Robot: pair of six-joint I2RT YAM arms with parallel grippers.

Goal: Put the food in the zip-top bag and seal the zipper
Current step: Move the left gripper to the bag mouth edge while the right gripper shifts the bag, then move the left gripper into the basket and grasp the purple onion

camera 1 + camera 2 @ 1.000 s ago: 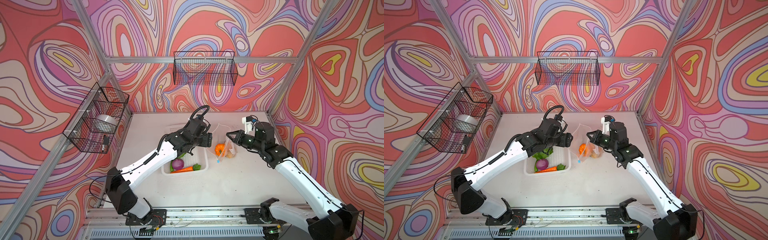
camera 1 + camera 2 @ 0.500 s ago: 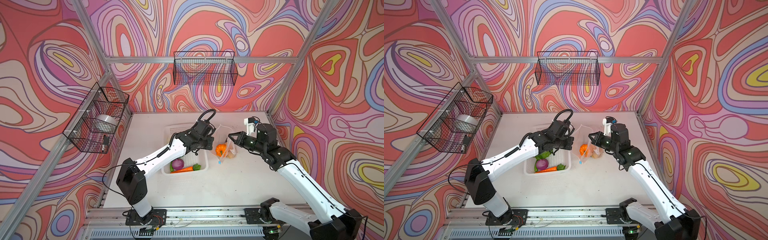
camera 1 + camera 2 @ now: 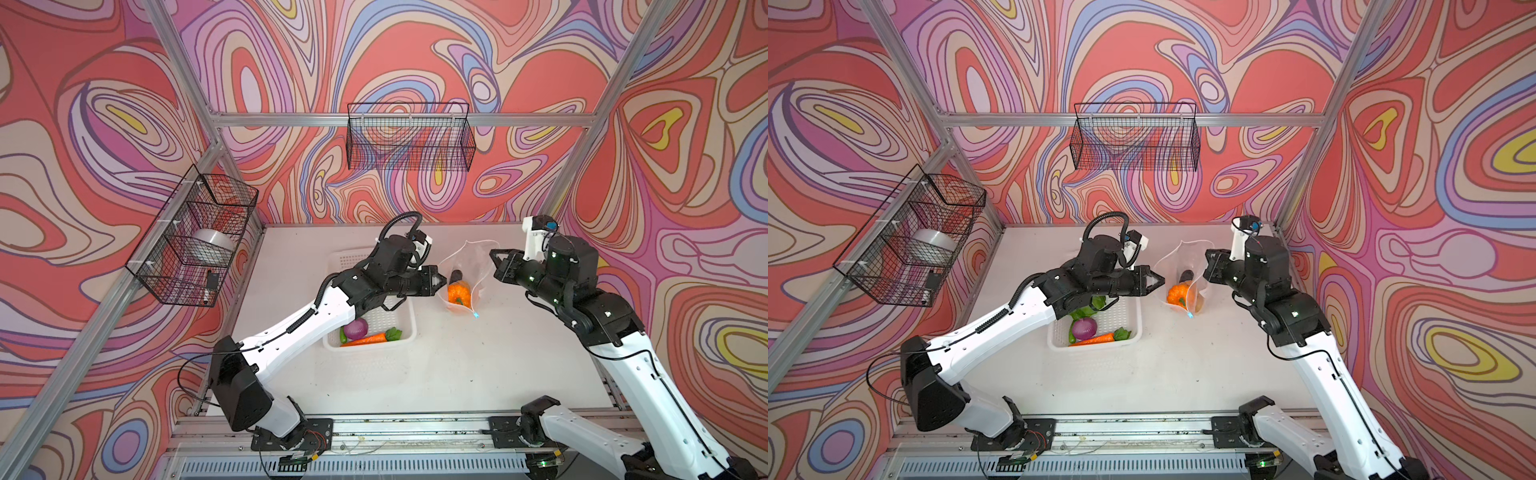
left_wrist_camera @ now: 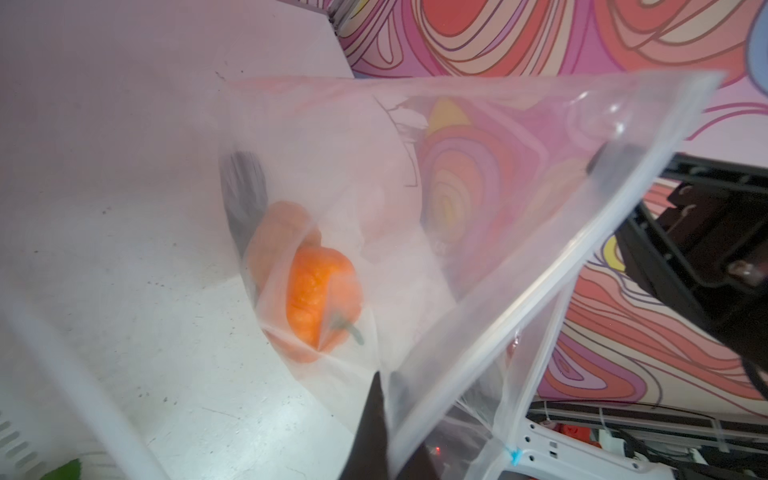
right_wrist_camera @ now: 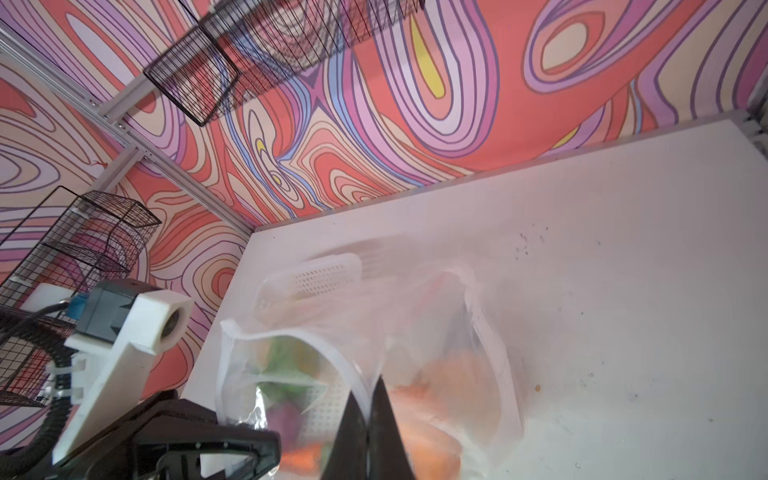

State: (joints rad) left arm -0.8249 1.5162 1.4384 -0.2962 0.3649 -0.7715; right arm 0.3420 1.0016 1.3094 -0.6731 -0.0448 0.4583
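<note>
We see the zip-top bag (image 3: 467,259) standing open-mouthed on the tabletop (image 3: 457,374), stretched between the two claws. The left claw (image 3: 443,280) has its fingers together on the mouth edge nearest it. The right claw (image 3: 495,261) is pinched onto the opposite edge. Just past the left claw's tips, inside the bag, sits the pumpkin (image 3: 458,293), with the dark cucumber (image 3: 456,275) beyond it.

Both top views show each claw only as a closed point at the film. The left wrist view adds more: one dark finger (image 4: 372,424) lies in front of the plastic and the other shows dimly through it, so the film is clamped between them. The zipper (image 4: 519,291) runs away from that grip, and its blue slider tab (image 4: 514,455) hangs at the bottom of the view.

The right wrist view shows that claw's fingers (image 5: 353,428) shut on the white rim strip. Through the film we make out only blurred green, purple and orange.

Only the top views show those plainly. Behind the left claw, under its forearm, the white basket (image 3: 405,316) holds the onion (image 3: 355,328) and the carrot (image 3: 368,340). Lettuce (image 3: 1086,311) peeks out beside the arm.
</note>
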